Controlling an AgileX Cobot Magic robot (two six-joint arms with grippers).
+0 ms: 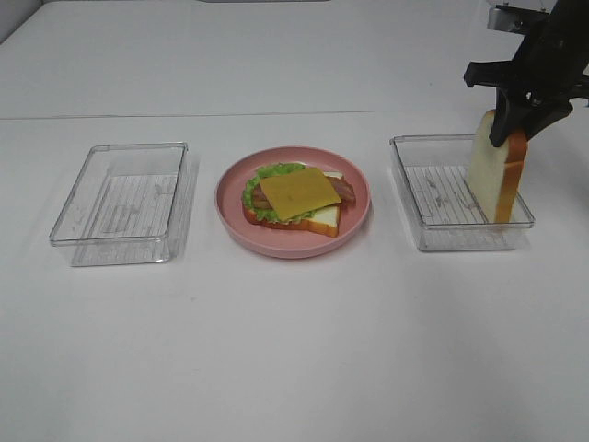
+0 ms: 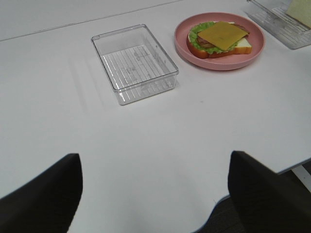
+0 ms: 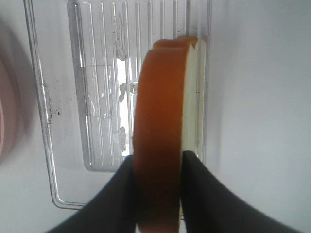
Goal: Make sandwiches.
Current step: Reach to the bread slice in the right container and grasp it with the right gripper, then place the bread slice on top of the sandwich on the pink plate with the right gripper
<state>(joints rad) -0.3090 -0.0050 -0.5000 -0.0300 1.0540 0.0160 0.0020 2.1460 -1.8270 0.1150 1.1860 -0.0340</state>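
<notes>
Closest to the lens, bare white desk point(image 1: 294, 368) runs right across the front. Over on the left sits a clear plastic tray point(image 1: 124, 198) with only its ribbed floor showing inside, and the left claw point(image 2: 155, 189) hangs back over the desk's near edge, its two dark fingers point(image 2: 43, 199) spread wide with nothing between them. In the middle, the round pink plate point(image 1: 293, 201) carries the open sandwich point(image 1: 296, 198): a white bread slice at the bottom, ruffled green lettuce, brown bacon strips poking out, and a yellow cheese square point(image 1: 300, 191) lying flat on top. On the right, the second clear tray point(image 1: 457, 193), and here's the action: the right claw point(image 3: 158, 184) has its fingers pressed against both faces of a bread slice point(image 1: 497, 168), held upright on edge, orange-brown crust facing the wrist camera, its lower end down inside that tray, near its far right wall.
</notes>
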